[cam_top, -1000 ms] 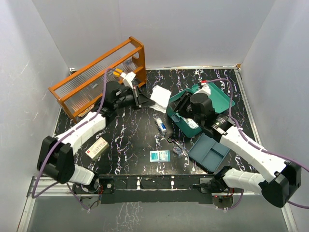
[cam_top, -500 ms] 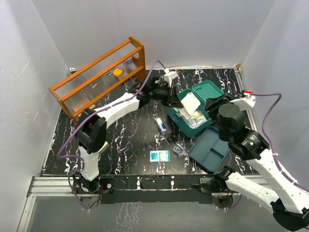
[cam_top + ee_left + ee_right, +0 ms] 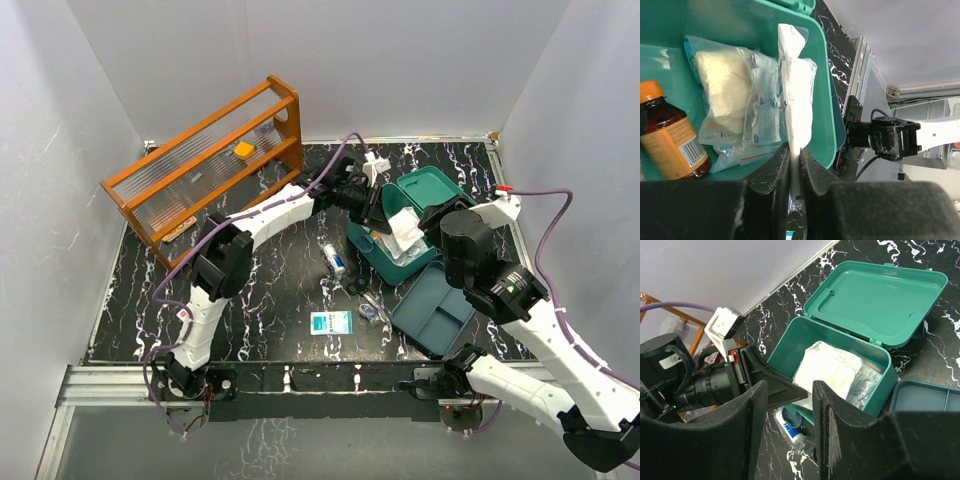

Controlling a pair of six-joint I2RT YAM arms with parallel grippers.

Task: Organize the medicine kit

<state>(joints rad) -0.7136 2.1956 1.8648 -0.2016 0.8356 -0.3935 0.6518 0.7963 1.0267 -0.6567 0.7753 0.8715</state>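
Black marbled tabletop point(image 3: 270, 290), white walls point(image 3: 400, 60) — left gripper point(image 3: 794, 150) tight on white packet point(image 3: 796, 95), right gripper point(image 3: 790, 385) agape.

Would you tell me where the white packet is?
Top view, right of centre: white packet pinched in the left gripper over the medicine kit.

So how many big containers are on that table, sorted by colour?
Orange: 1, the wooden rack
Teal-green: 1, the open medicine kit
Blue-grey: 1, the divided tray
Total: 3
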